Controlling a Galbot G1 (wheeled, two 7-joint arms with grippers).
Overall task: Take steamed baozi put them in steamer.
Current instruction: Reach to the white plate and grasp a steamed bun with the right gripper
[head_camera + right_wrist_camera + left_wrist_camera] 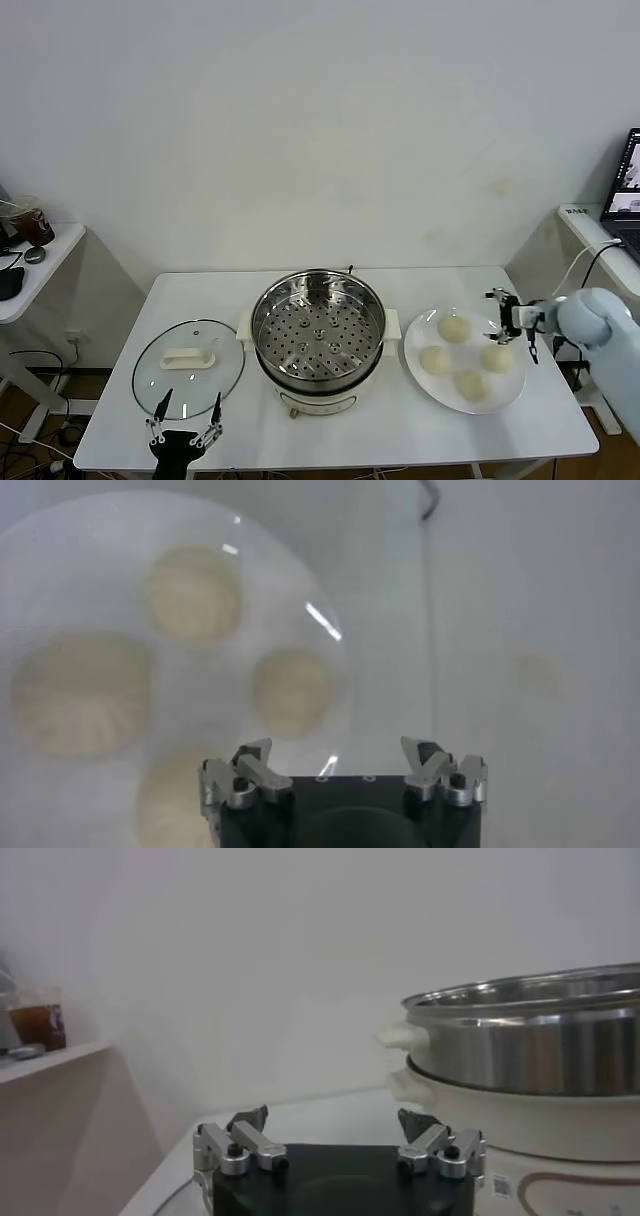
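The right gripper (511, 318) hangs wide open and empty by the plate (420, 370) of four baozi (455, 328), ready to pick, the steamer (318, 330) alongside uncovered (left gripper (184, 431) idle, open).

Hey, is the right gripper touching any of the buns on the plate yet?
Apart. The right wrist view shows the open right gripper hovering above the plate, its fingertips clear of the baozi.
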